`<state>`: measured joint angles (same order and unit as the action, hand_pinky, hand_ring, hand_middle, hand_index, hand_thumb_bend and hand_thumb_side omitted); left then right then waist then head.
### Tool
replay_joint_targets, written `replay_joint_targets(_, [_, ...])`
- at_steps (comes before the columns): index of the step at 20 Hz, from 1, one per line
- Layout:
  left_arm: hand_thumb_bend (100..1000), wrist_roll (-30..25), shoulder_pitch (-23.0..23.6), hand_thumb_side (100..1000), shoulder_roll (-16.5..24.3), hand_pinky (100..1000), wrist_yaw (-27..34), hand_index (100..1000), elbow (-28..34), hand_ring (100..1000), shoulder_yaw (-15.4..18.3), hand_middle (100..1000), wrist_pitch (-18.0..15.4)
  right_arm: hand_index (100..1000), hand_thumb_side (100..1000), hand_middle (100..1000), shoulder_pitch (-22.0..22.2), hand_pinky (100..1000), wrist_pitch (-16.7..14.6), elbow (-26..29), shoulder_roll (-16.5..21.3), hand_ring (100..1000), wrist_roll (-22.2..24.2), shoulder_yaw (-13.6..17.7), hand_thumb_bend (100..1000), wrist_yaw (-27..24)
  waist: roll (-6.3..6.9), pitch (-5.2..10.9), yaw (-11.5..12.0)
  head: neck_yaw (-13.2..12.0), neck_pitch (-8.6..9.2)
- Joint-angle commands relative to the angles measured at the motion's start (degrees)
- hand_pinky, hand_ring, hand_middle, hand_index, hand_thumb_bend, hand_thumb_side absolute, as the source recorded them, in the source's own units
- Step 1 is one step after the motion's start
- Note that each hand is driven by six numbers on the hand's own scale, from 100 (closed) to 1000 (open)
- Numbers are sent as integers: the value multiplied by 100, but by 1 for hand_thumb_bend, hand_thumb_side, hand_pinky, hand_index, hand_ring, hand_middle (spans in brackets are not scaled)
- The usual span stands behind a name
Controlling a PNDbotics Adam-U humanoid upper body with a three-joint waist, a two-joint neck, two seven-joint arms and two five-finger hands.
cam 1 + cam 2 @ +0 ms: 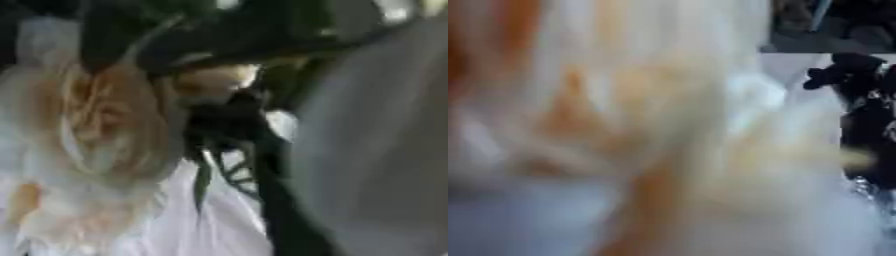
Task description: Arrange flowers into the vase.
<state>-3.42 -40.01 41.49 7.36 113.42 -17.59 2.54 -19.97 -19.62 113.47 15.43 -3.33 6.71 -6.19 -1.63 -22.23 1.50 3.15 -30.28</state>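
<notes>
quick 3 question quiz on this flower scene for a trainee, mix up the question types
1. True or false: the peach and cream flower fills most of the right eye view.
2. In the left eye view, the green leaves lie: A) left of the flower, B) below it, C) above it.
3. Fill in: in the right eye view, the dark robot hand shows near the ___ edge.

Key: 1 true; 2 C; 3 right.
</notes>
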Motion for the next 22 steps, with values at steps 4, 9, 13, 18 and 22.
replay_joint_targets(4, [172,187,-267,680,119,100,718,100,117,100,408,100,189,716,1000,536,13,746,47,112,147,554,-50,58,100,-84,88,283,12,20,-108])
replay_joint_targets(9, [191,654,-556,671,83,100,1411,100,117,100,633,100,382,716,1000,537,33,745,55,112,175,554,-63,54,100,-105,117,336,16,-7,-100])
replay_joint_targets(13, [197,990,-760,670,123,100,1761,100,117,100,717,100,539,715,1000,536,34,746,46,112,197,553,-52,41,100,-112,135,328,-4,-51,-60])
replay_joint_targets(18, [204,1476,-969,682,95,100,2181,100,117,100,802,100,752,715,1000,535,41,746,40,112,213,552,-39,35,100,-99,155,303,-34,-91,-3])
replay_joint_targets(22, [207,1750,-1053,684,105,100,2399,100,117,100,840,100,839,714,1000,534,52,746,40,112,225,551,-27,31,100,-79,175,277,-46,-97,38])
